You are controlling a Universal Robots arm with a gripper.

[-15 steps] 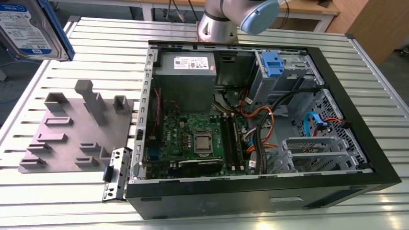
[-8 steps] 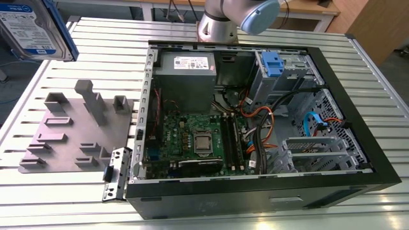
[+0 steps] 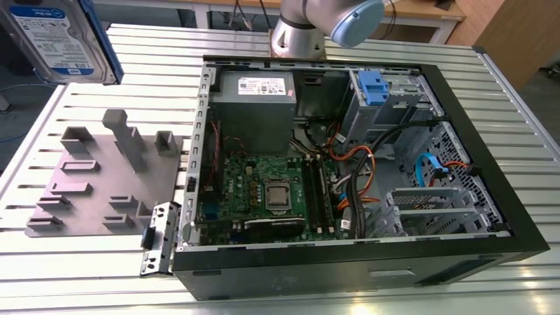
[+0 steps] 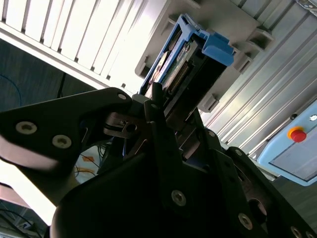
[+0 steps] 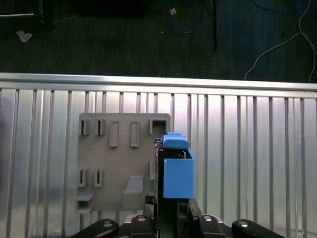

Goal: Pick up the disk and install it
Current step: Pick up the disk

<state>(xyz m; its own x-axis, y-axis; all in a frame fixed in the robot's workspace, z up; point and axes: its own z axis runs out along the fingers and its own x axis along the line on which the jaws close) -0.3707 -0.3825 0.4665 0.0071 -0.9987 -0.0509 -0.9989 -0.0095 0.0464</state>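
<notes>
The disk (image 3: 61, 39), silver with a white and blue label and blue side rails, hangs high above the table at the exterior view's upper left, well over the grey fixture plate (image 3: 105, 177). In both wrist views my gripper (image 4: 168, 99) is shut on the disk (image 4: 190, 59), which sticks out beyond the fingers (image 5: 185, 210) with its blue rail end (image 5: 177, 171) leading. Beneath it, in the first wrist view, lies the fixture plate (image 5: 124, 158). The open computer case (image 3: 473, 216) lies at the exterior view's right.
Inside the case are a grey power supply box (image 3: 254, 98), the motherboard (image 3: 271, 190), loose cables (image 3: 359, 170) and a drive cage with a blue clip (image 3: 372, 88). The arm's base (image 3: 302, 33) stands behind the case. A red stop button (image 4: 296, 134) sits beyond the slatted table.
</notes>
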